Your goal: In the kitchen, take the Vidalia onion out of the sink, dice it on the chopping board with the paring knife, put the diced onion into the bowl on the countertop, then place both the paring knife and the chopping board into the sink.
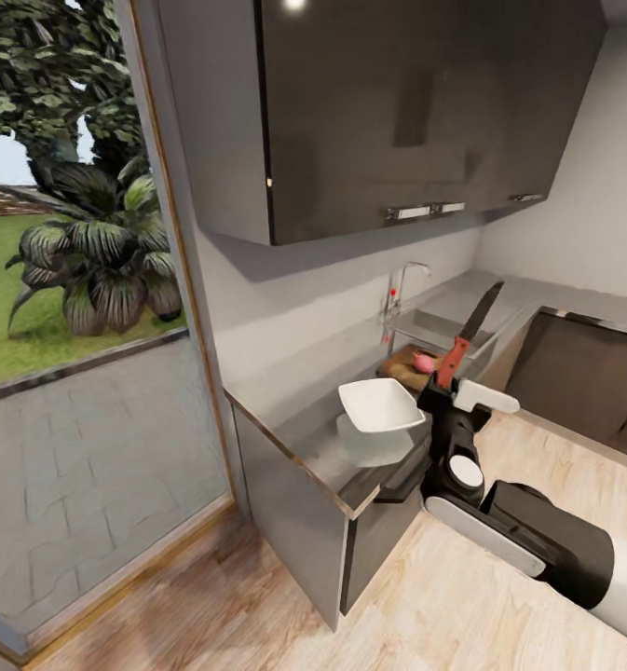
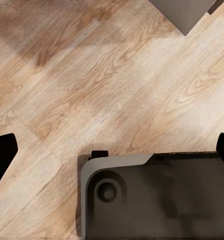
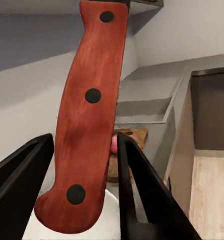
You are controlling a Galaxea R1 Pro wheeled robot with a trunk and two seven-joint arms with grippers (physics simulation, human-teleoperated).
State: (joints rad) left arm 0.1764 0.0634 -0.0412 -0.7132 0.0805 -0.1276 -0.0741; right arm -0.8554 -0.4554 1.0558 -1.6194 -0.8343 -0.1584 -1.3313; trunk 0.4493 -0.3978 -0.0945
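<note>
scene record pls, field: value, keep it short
right gripper: shut on paring knife, blade pointing up
left gripper: open, over wooden floor
bowl: on countertop near its corner, looks empty
chopping board: on the countertop beyond the bowl, beside the sink
pink object: on the chopping board, state unclear
tap: behind the sink

We look down on light wooden floor [image 2: 117, 85]. Our left gripper's [image 2: 112, 150] dark fingertips [image 2: 2, 155] sit at opposite frame edges, spread wide, nothing between. Dark grey robot base [image 2: 157, 197] below them; grey cabinet corner [image 2: 184, 12] at one edge.
</note>
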